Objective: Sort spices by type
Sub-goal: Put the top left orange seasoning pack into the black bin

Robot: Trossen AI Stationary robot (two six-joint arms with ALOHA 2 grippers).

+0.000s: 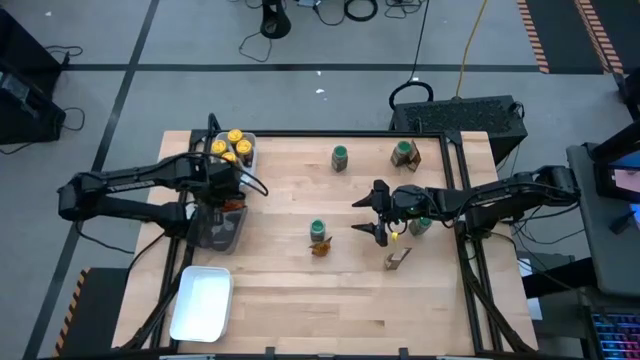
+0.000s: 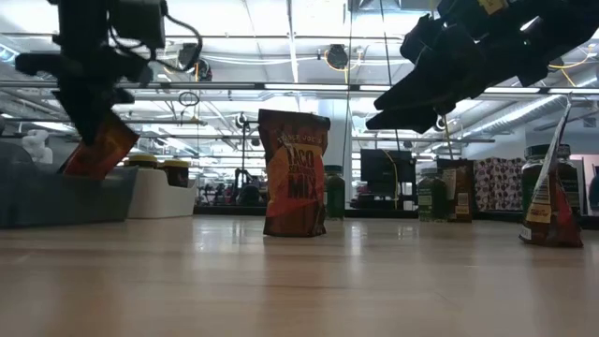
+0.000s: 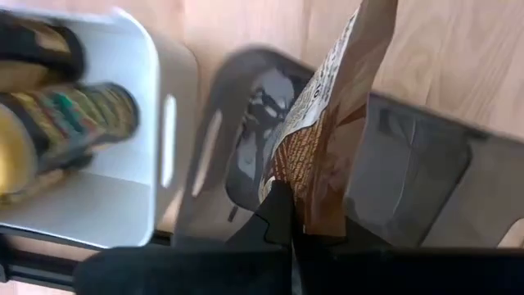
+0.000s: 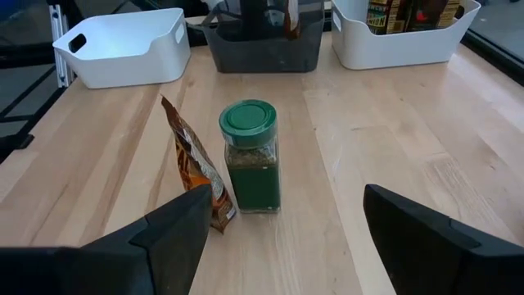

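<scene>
A wooden bench (image 1: 300, 290) was seen from above with two dark arms over it. The left end effector (image 3: 293, 215) was pinched shut on the top edge of an orange-brown packet (image 3: 327, 123), holding it over the dark grey tray (image 3: 409, 176) near the bench's left edge. Beside that tray, at the far left corner, a white tray (image 1: 249, 150) held yellow-lidded jars (image 1: 232, 144). A second white tray (image 1: 203, 303) sat at the near left corner.

The right end effector (image 1: 376, 212) hung with its fingers spread wide apart, gripping nothing, above the middle of the bench. Just ahead of it stood a green-lidded jar (image 4: 250, 156) with a second packet (image 4: 196, 168) leaning against it.

The packets looked light, thin and floppy, likely to bend or swing; a pinch on the sealed top edge seemed the best hold. The jars looked rigid, smooth and perhaps slippery, best squeezed across the body below the lid.

More green-lidded jars (image 1: 420, 226) stood towards the far edge (image 1: 340, 157) and under the right arm, the latter partly hidden. Another packet (image 1: 397, 260) lay near the right arm. Whether the held packet touched the tray floor could not be made out, and the labels were unreadable from above.
</scene>
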